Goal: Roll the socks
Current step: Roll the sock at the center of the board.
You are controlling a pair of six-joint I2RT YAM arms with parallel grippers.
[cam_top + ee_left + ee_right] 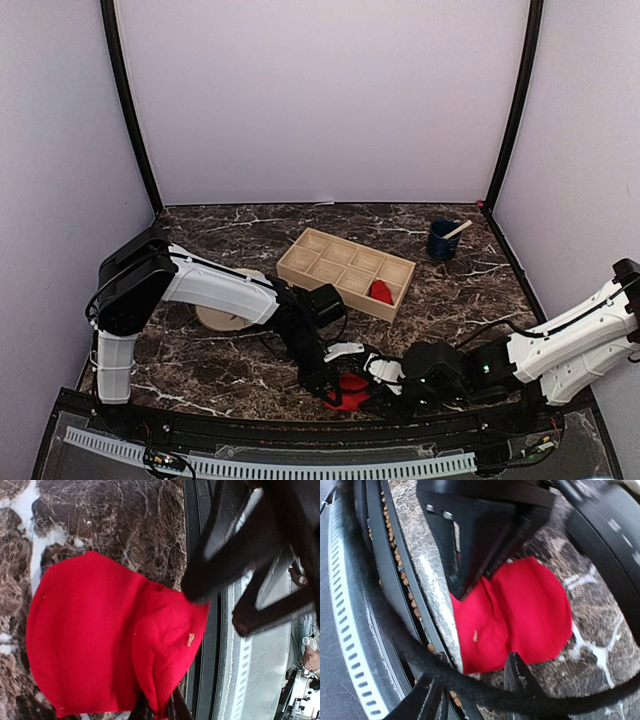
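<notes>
Place: a robot lab booth, closed in on three sides.
Walls: plain pale panels [320,100], black posts [130,110] at the far corners.
Surface: dark marble-look surface [230,225].
Rig: left arm [215,285] and right arm [570,345] bolted along its near edge, slotted cable duct [270,465] just in front.

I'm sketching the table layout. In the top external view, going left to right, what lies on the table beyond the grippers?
Round beige plate → wooden compartment tray → dark blue cup.
</notes>
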